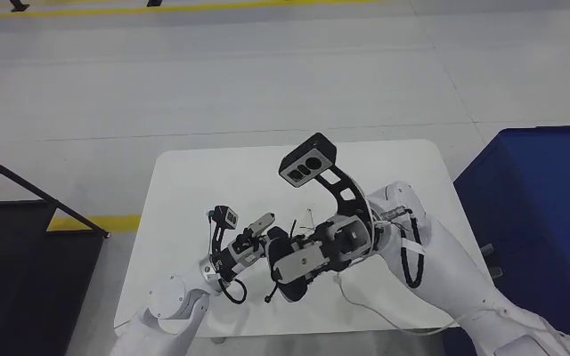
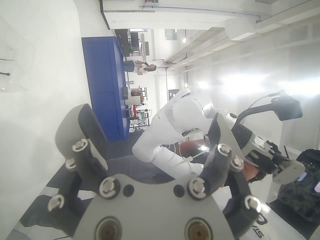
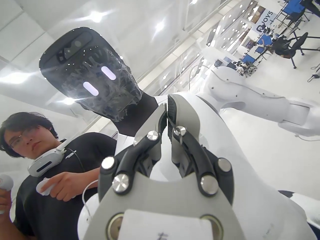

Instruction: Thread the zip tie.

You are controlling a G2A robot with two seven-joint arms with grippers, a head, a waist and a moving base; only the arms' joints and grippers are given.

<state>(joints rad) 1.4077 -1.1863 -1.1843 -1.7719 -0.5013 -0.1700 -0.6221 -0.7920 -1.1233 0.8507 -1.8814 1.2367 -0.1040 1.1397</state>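
In the right wrist view my right gripper (image 3: 167, 116) points up, shut on a thin black zip tie (image 3: 171, 124) pinched between its fingertips. From the top view, this gripper (image 1: 287, 251) hovers over the near middle of the white table (image 1: 214, 178), and the zip tie (image 1: 294, 230) sticks out of it as a thin black line. My left gripper (image 1: 264, 222) sits just to the left of it, a short gap away. Its fingers (image 2: 86, 126) are spread wide with nothing between them, so the left gripper (image 2: 152, 128) is open and faces the right gripper (image 2: 277, 163) and the zip tie (image 2: 286, 151).
A blue cabinet (image 1: 525, 222) stands close to the table's right side. A dark floor area with a black rail (image 1: 44, 258) lies to the left. Both arms crowd the table's near edge, and the far half of the tabletop is bare white.
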